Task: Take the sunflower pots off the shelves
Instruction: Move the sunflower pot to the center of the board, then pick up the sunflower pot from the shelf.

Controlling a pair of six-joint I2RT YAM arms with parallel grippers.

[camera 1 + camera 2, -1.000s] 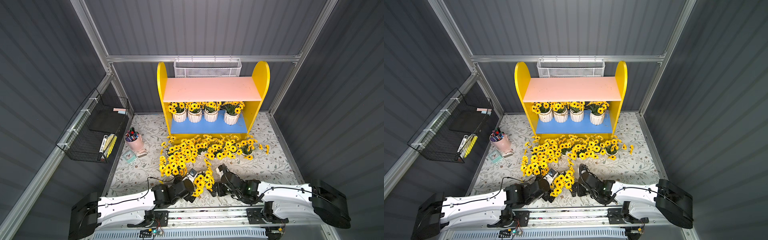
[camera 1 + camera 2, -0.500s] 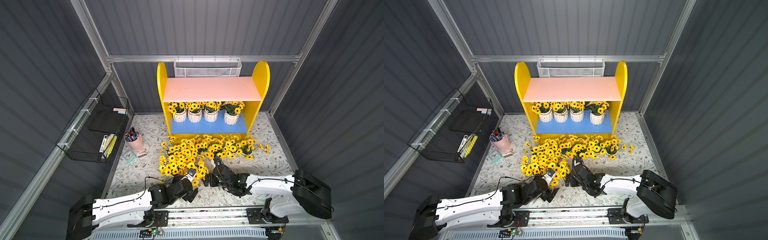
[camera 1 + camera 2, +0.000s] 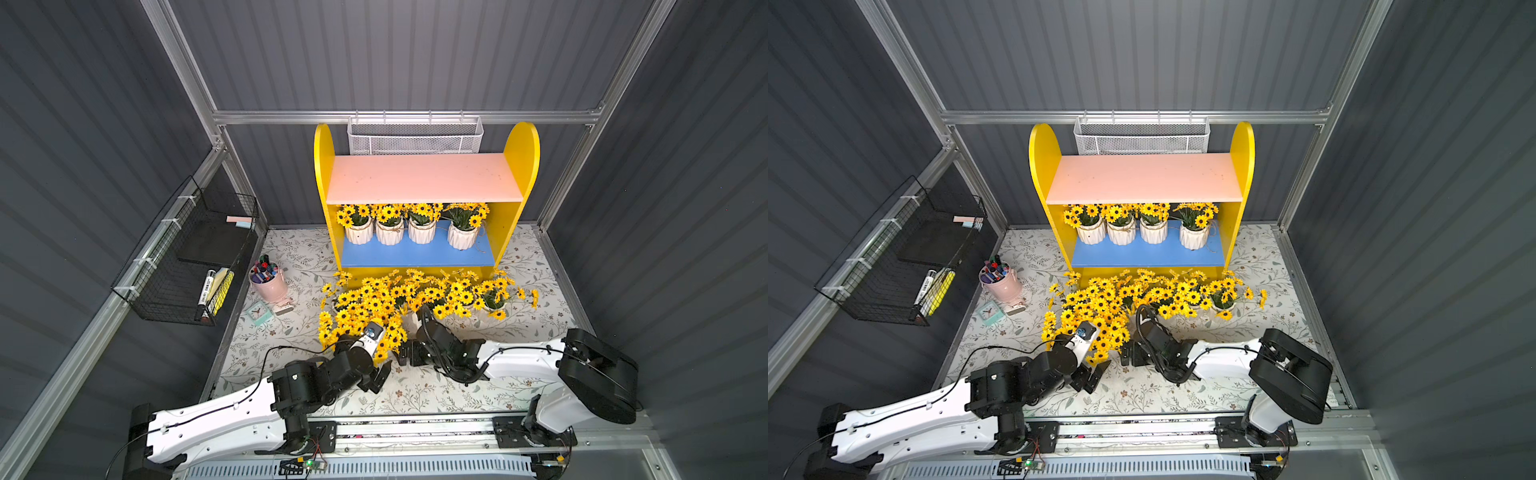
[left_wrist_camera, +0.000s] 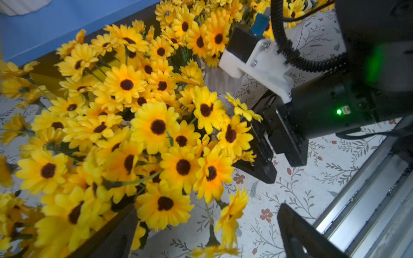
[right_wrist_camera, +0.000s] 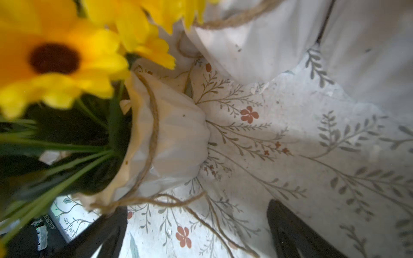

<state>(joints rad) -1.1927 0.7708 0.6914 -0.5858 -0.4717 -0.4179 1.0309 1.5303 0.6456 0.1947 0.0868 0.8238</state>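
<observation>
**Shelves** (image 3: 521,153): a yellow two-tier unit is stood at the back of the floral-printed counter (image 3: 436,392). Four sunflower pots (image 3: 390,235) are lined upright on its blue lower board, as seen in both top views. The remaining pots (image 3: 415,293) are massed on the counter just in front of the unit, their blooms tangled into one yellow bank.

**Left hand** (image 4: 207,236): released, with the fingers spread wide. It is set at the near edge of the bank. Blooms are draped over one finger and nothing is clasped.

**Right hand** (image 5: 196,232): released, with the fingers parted. A white ribbed pot (image 5: 176,145) bound with twine is seen just ahead of them, ungripped.

**Sundries:**
- A white mesh basket (image 3: 415,139) is hung behind the unit.
- A black wire rack (image 3: 187,257) is fixed to the side wall.
- A pink cup (image 3: 270,284) of markers is stood on the counter near the rack.
</observation>
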